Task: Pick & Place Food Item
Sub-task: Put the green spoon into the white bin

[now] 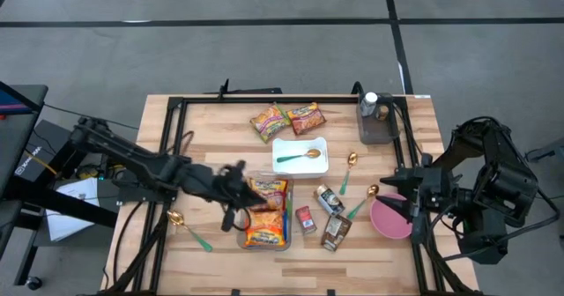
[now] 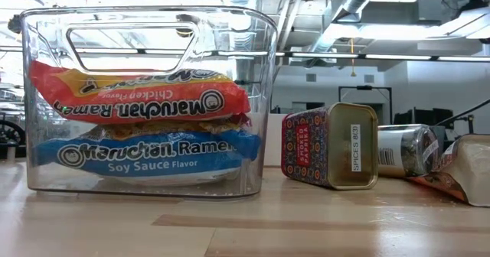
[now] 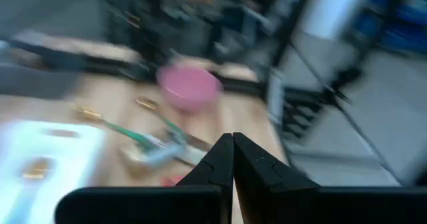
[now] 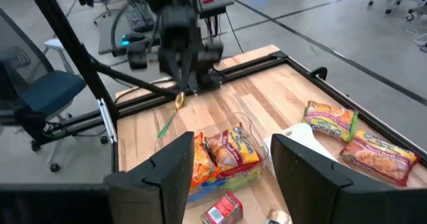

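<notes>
Several Maruchan ramen packets (image 2: 142,127) already stacked inside the clear plastic bin (image 1: 264,210), left gripper (image 1: 236,183) closed and empty just beside that bin, seemingly after a release, right gripper (image 1: 407,206) spread open, waiting well apart from the bin.

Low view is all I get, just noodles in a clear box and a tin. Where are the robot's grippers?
Observer: The left gripper is right beside the clear box, and it is shut and empty.
Operator: And the other one?
Observer: The right gripper is open, next to a pink bowl.
Operator: Any more noodles?
Observer: Yes, one noodle pack and a second pack lie at the table's far side, outside the box.
</notes>
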Controlling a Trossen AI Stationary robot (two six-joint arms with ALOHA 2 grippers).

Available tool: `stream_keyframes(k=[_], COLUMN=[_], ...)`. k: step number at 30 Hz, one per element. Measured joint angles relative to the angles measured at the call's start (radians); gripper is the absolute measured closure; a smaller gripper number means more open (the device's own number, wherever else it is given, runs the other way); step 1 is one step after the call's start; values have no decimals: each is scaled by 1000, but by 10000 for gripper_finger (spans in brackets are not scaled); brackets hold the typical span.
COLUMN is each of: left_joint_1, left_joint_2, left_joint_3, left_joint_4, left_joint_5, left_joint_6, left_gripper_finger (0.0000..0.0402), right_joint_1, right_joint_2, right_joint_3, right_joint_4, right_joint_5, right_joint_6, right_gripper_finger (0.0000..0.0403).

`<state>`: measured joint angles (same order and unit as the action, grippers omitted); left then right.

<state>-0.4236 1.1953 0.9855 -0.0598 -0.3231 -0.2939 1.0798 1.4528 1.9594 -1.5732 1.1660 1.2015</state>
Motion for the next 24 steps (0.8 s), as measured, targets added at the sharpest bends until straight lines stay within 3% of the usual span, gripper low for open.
stream_keyframes(k=[3,6,19,24], left_joint_1=[-44,-76,-102,-98], left_joint_2=[-43,-64,-63,-63], left_joint_3=[0,0,0,0], left_joint_4=[-5,-6,-11,-15], left_joint_5=[-205,-302,-311,-324], left_joint_6=[2,18,50,77], left_gripper_finger=[401,401,401,401], right_joint_1=[0,0,-6,-94], right_joint_2=[0,0,0,1], right_joint_3=[0,0,-1,-1], right_joint_4=[1,2,2,2], right_joint_5=[-17,-17,-15,-16], right_joint_6=[0,-4,34,97], right_gripper_finger=[210,210,210,210])
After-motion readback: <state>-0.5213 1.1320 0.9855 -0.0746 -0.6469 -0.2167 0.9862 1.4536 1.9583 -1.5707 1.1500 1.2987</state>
